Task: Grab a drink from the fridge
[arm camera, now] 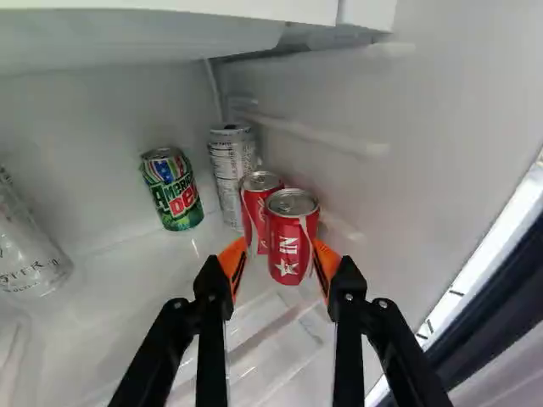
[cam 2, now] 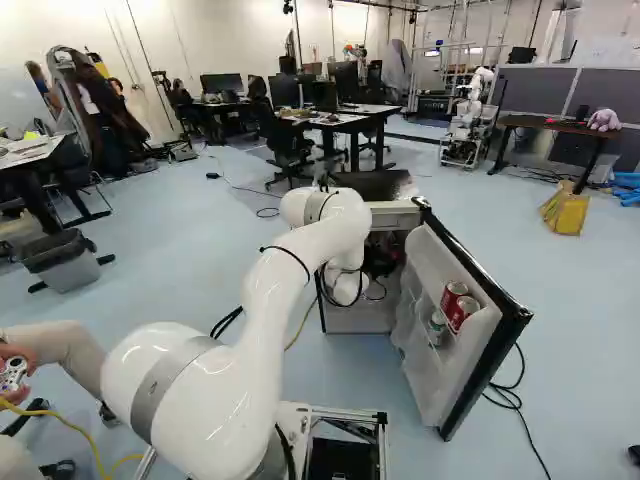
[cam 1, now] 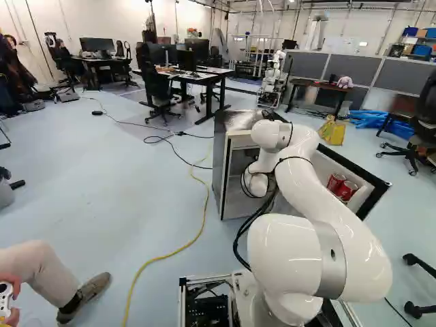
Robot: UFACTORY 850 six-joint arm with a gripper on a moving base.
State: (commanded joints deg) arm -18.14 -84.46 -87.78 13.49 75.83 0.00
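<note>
Front red can (arm camera: 293, 250) stands upright inside the fridge (cam 2: 352, 318), at the fingertips of the claw (cam 2: 382, 258).

In the wrist view, the claw (arm camera: 280, 248) is in released state: its two fingers are spread, with an orange pad (arm camera: 232, 261) on one side of this can and the other pad (arm camera: 326, 264) so near that I cannot tell if it touches. A second red can (arm camera: 255, 212) is just behind the front one, farther from the claw. Still deeper there is a silver can (arm camera: 227, 178); a green soda can (arm camera: 174, 193) stands ahead and to one side, and a clear bottle (arm camera: 24, 254) is farther out on this same side. On the opposite side of the claw, the opened fridge door (cam 2: 480, 300) carries two more red cans (cam 2: 463, 312).
</note>
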